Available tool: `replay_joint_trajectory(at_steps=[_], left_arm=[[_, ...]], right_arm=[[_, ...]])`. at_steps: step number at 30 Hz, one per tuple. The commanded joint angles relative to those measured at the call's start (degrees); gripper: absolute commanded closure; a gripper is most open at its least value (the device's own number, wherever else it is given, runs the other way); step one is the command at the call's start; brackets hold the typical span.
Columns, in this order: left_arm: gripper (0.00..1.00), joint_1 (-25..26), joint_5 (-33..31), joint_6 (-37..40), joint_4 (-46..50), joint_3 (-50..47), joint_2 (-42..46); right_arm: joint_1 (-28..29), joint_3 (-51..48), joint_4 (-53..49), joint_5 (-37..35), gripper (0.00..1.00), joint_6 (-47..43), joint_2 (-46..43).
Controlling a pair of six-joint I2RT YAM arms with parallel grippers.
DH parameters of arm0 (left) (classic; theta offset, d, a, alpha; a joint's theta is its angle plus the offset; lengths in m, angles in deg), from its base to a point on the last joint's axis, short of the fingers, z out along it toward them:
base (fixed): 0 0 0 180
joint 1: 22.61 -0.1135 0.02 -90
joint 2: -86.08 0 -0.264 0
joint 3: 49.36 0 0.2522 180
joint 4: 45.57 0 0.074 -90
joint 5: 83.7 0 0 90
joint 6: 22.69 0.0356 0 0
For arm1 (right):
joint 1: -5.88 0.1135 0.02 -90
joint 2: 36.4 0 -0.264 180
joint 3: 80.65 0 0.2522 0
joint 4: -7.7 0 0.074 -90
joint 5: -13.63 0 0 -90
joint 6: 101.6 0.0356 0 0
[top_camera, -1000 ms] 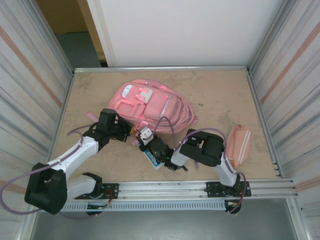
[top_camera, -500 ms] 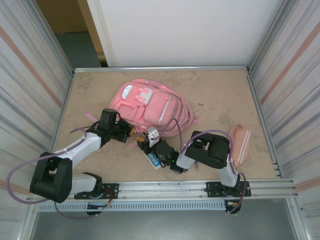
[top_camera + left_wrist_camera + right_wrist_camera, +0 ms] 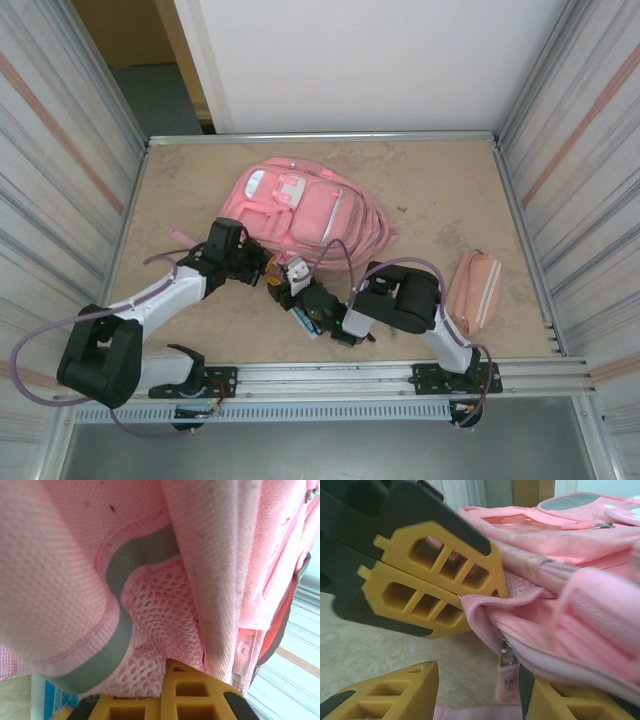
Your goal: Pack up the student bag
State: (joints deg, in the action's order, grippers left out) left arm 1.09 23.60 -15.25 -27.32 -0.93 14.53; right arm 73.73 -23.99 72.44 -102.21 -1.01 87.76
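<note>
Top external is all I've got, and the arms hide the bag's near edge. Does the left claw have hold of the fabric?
Observer: Yes. The right wrist view shows the left claw shut on the fabric edge of the student bag.
Operator: And the right claw?
Observer: The right claw is open, with its fingers spread apart just below that pinched edge.
Operator: Is there a zipper pull within reach?
Observer: A pink zipper pull hangs from the bag's edge, in the gap between the right claw's fingers, and nothing grips it.
</note>
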Motion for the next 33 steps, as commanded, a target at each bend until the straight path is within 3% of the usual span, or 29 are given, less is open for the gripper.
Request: replay_joint_trajectory(at_steps=[1,4,7,12,17,21,33], left_arm=[[1.00,2.0,0.9,-0.4,0.4,2.0,3.1],[1.00,2.0,1.0,0.0,1.2,1.8,3.9],[1.00,2.0,0.1,-1.0,1.0,0.3,4.8],[1.00,2.0,-0.2,-1.5,0.2,-1.0,5.1],[1.00,1.9,0.1,-1.0,-0.3,-0.5,4.0],[1.00,0.9,-1.6,-0.4,-0.2,-0.5,3.4],[1.00,-8.1,-4.2,5.0,0.7,-0.8,3.8]], right_arm=[[-1.4,2.6,2.1,-3.3,0.63,-5.7,1.4],[-1.6,3.2,2.2,-3.5,0.78,-7.6,1.4],[-1.8,2.2,2.2,-2.8,0.87,-6.9,0.9],[-1.6,0.4,2.2,-3.7,0.90,-2.3,1.0],[-0.5,-0.3,2.2,-3.6,1.00,-2.0,0.0],[0.6,-1.4,2.3,-3.7,1.00,-0.9,-1.9],[1.1,-8.6,1.1,-15.9,1.00,10.0,-6.2]])
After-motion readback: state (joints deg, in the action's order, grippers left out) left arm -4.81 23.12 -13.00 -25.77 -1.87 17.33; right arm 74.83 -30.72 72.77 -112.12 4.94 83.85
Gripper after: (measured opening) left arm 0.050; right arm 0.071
